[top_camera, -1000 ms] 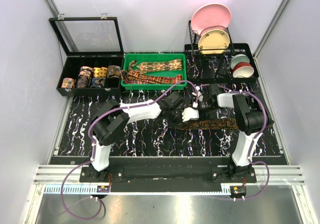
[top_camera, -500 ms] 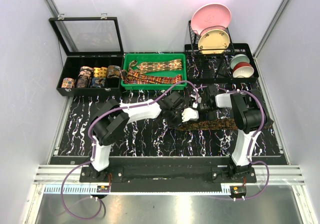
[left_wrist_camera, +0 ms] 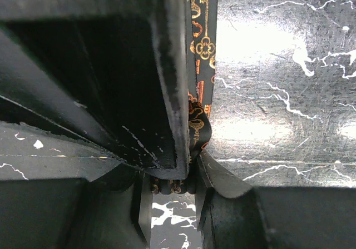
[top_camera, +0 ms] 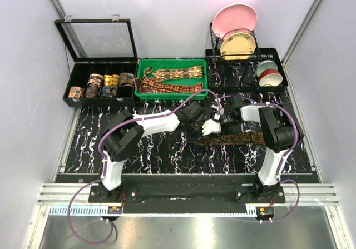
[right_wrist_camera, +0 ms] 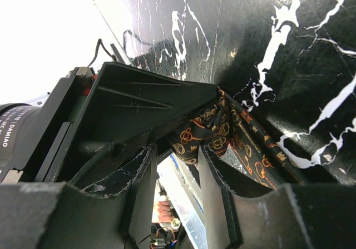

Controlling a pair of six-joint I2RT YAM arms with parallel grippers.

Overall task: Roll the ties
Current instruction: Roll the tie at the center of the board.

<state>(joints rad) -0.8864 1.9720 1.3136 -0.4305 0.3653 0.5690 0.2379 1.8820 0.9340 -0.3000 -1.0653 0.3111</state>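
Note:
One tie [top_camera: 240,138], dark with orange and gold key patterns, lies flat on the marbled table, running right from the two grippers. Its left end is rolled into a small coil [left_wrist_camera: 169,186]. My left gripper [top_camera: 207,128] is shut on that coil, which sits between the jaws [left_wrist_camera: 172,190], while the flat strip [left_wrist_camera: 201,38] runs away beyond them. My right gripper [top_camera: 222,121] meets it from the right and also pinches the coil [right_wrist_camera: 208,132] at its tips [right_wrist_camera: 177,152]. Each wrist view is partly blocked by the other gripper's black finger.
A green tray [top_camera: 142,71] at the back holds unrolled ties [top_camera: 172,73]. To its left is an open black case [top_camera: 75,71] with several rolled ties [top_camera: 103,85]. A dish rack [top_camera: 272,57] with plates [top_camera: 235,19] and bowls [top_camera: 267,74] stands at the back right.
Almost nothing differs. The right wrist has edged slightly to the left near the coil, and both grippers keep their hold on the tie's rolled end.

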